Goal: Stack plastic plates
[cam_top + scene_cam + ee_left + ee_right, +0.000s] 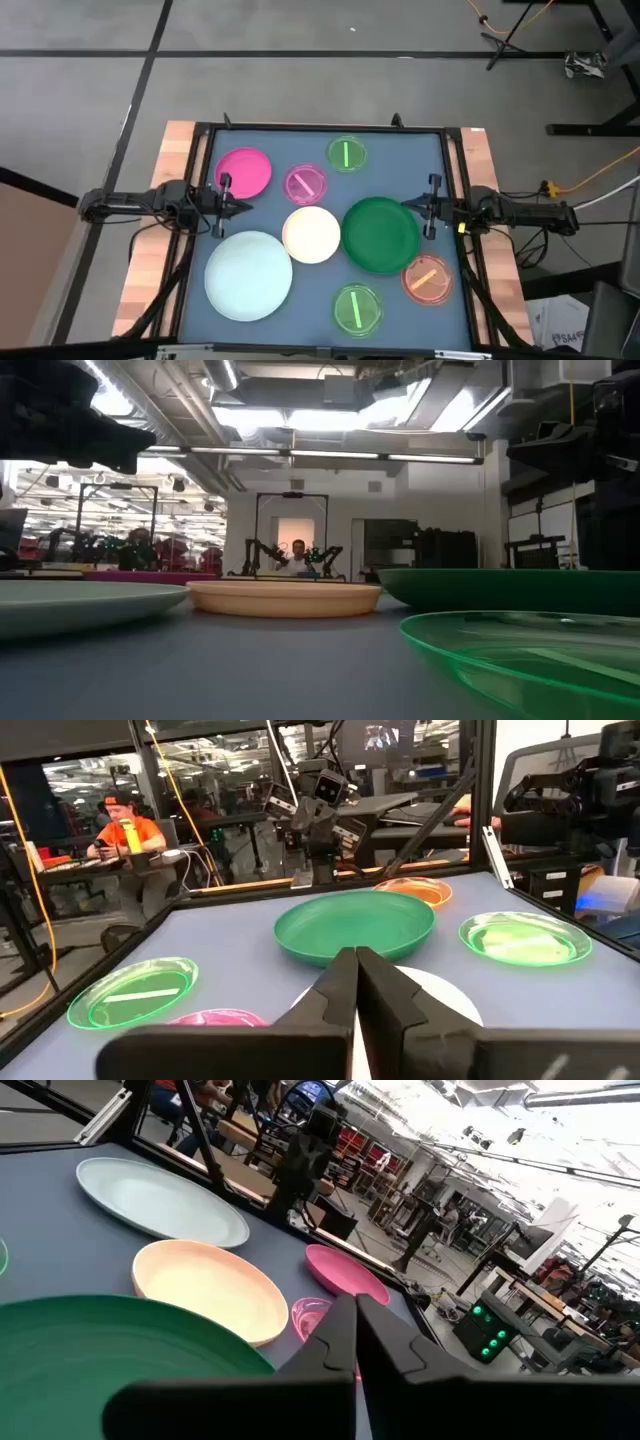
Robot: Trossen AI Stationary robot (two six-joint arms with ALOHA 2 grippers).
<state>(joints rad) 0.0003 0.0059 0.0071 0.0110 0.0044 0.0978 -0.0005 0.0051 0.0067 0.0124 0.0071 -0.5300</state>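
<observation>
- My left gripper (240,207) has its fingers pressed together and holds nothing; it hangs at the left edge of the counter (262,140), just beside the round flat magenta plastic plate (244,170) and just beyond the far rim of the large pale blue-white plastic plate (248,275).
- My right gripper (408,205) is likewise pressed together and empty, its tip at the right rim of the large dark green plastic plate (381,234). I judge both arms are parked at the sides so the spread of plates stays open to view; no stacking has begun.
- Outward from the left: the cream round plastic plate (312,234) lies between the pale blue-white and dark green ones, nearly touching both, with the small translucent pink plastic plate (305,183) just beyond it.
- Outward from the right: the small translucent orange plastic plate (428,279) sits tucked against the dark green plate's edge, perhaps slightly under it; I cannot tell.
- Two small translucent green plastic plates lie apart, one at the far edge (346,153), one at the near edge (356,308).
- All plates lie flat and single, so I would judge a large one best as the base, smaller ones going on top.
</observation>
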